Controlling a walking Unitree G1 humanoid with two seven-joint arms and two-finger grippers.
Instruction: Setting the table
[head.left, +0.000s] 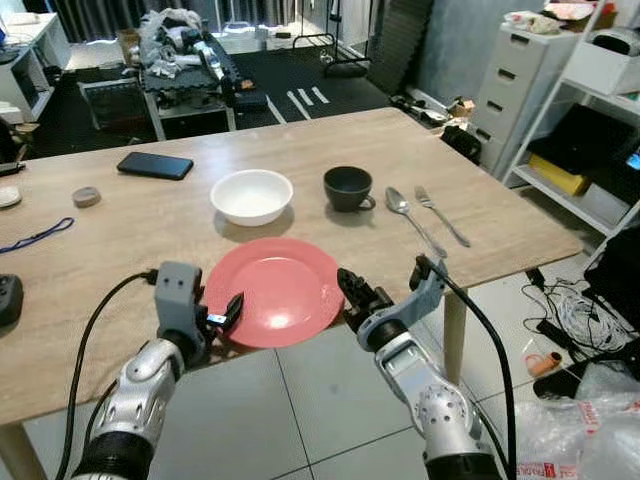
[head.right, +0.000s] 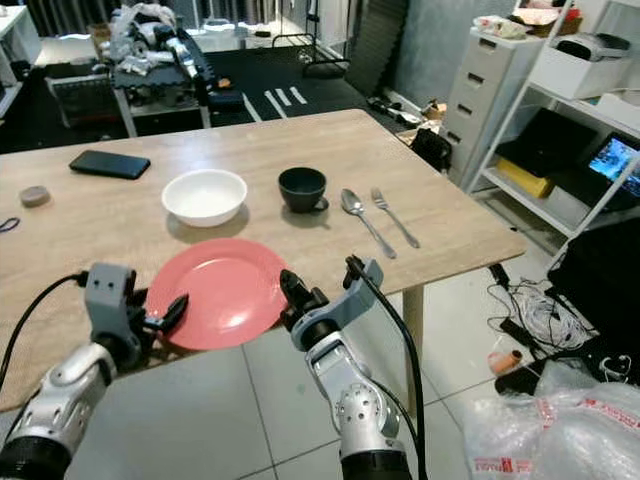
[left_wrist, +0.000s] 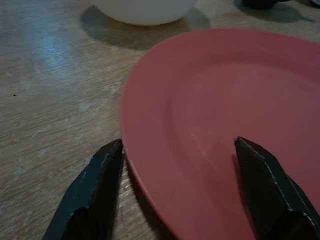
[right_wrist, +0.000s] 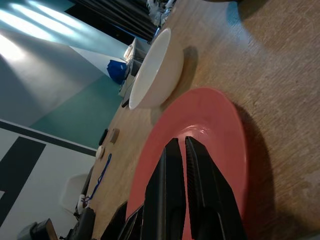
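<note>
One red plate at near table edge, overhanging slightly. One white bowl behind it, one black cup right of bowl, then one spoon and one fork side by side. One phone far left, one small round lid near it, one blue cord by the left edge.

Left gripper at plate's left rim, jaws spread wide, one finger outside on wood, other finger over plate surface. Right gripper at plate's right rim, fingers nearly pressed together, thin gap, tips over plate; contact unclear.
</note>
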